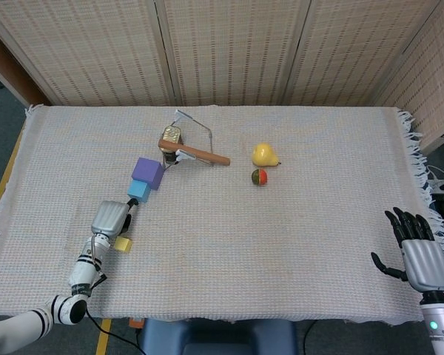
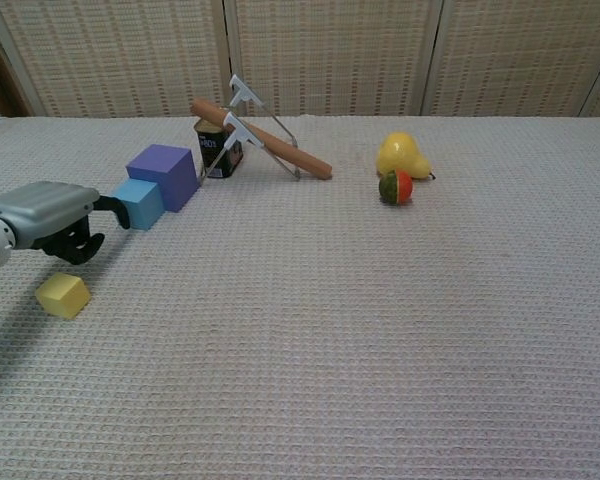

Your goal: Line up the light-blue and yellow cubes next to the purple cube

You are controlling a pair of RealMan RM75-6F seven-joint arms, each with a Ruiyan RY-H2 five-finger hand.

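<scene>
The purple cube (image 1: 146,173) (image 2: 163,176) sits left of centre, and the light-blue cube (image 1: 139,190) (image 2: 140,203) lies against its near-left side. Alone on the cloth, nearer the front edge, is the yellow cube (image 1: 123,244) (image 2: 62,296). My left hand (image 1: 109,219) (image 2: 48,214) hovers between the light-blue and yellow cubes, fingers curled under and holding nothing. One fingertip (image 2: 118,210) points at the light-blue cube, close to its side. My right hand (image 1: 418,255) rests at the near right corner with its fingers spread, far from the cubes.
Behind the purple cube stands a small can (image 1: 170,138) (image 2: 218,150) with a wooden-handled metal tool (image 1: 196,152) (image 2: 270,140) leaning across it. A yellow pear (image 1: 264,154) (image 2: 402,156) and a red-green ball (image 1: 259,176) (image 2: 395,186) lie right of centre.
</scene>
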